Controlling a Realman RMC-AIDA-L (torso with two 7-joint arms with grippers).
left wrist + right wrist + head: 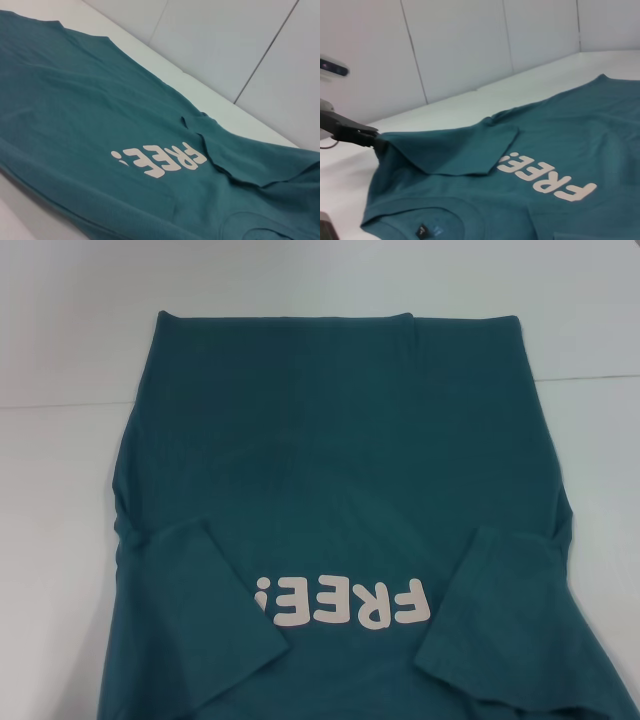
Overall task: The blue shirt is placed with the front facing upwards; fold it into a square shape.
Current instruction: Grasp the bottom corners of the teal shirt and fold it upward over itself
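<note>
Left gripper [370, 137]: seen only from the right wrist view, out past the collar-side corner of the shirt, well away from the lettering. Its dark tips look pressed together on the shoulder edge, and the cloth rises to a peak there.
Right gripper: you will not find it in any view, so you cannot tell its state.
Blue shirt [330, 460]: lies flat and front up on the white counter [60, 360], with the hem at the end far from the lettering.
Lettering [345, 605]: cream "FREE", your landmark on the chest.
Left sleeve [200, 590]: folded inward, its cuff just beside the lettering.
Right sleeve [490, 600]: folded inward likewise, on the lettering's other side.
Collar [435, 210]: beyond the lettering on the robot's side, with a black tag [422, 231] inside.
Why so held: with both sleeves in, the body is a long rectangle. The shoulder pinch probably prepares you to carry the collar end toward the hem.
</note>
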